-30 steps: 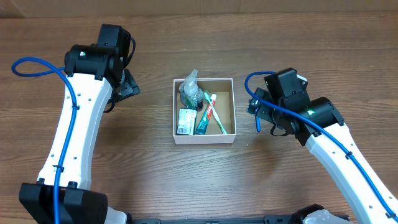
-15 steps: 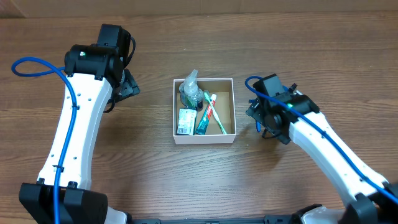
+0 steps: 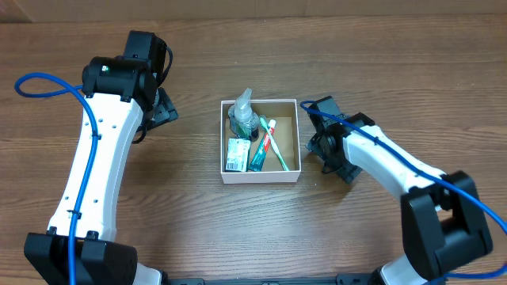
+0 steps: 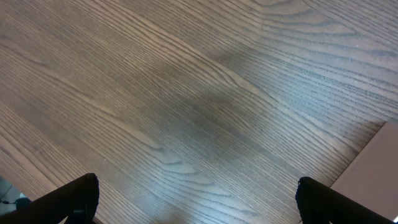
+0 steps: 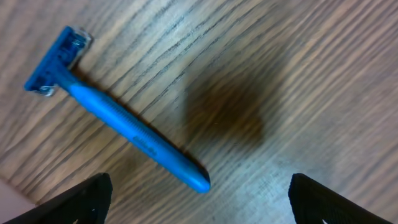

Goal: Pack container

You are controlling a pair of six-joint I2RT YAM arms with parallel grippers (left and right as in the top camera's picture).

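Note:
The container (image 3: 260, 179), a square white-walled box with a brown inside, sits mid-table. It holds a clear bottle (image 3: 242, 117), a green-and-white packet (image 3: 235, 154), a toothpaste tube (image 3: 262, 146) and a green toothbrush (image 3: 276, 150). My right gripper (image 3: 323, 149) hangs just right of the box, open and empty (image 5: 199, 202). In the right wrist view a blue razor (image 5: 118, 121) lies on the wood below it; the arm hides it from overhead. My left gripper (image 3: 158, 111) is open and empty (image 4: 198, 202) over bare wood, left of the box.
A pale edge, likely the box, shows at the right of the left wrist view (image 4: 376, 171). The wooden table (image 3: 261, 237) stretches around the box. The arms' blue cables (image 3: 47, 81) loop beside them.
My right gripper has swung left, closer to the container's right wall, with the forearm turning. The left arm and the box contents have not moved.

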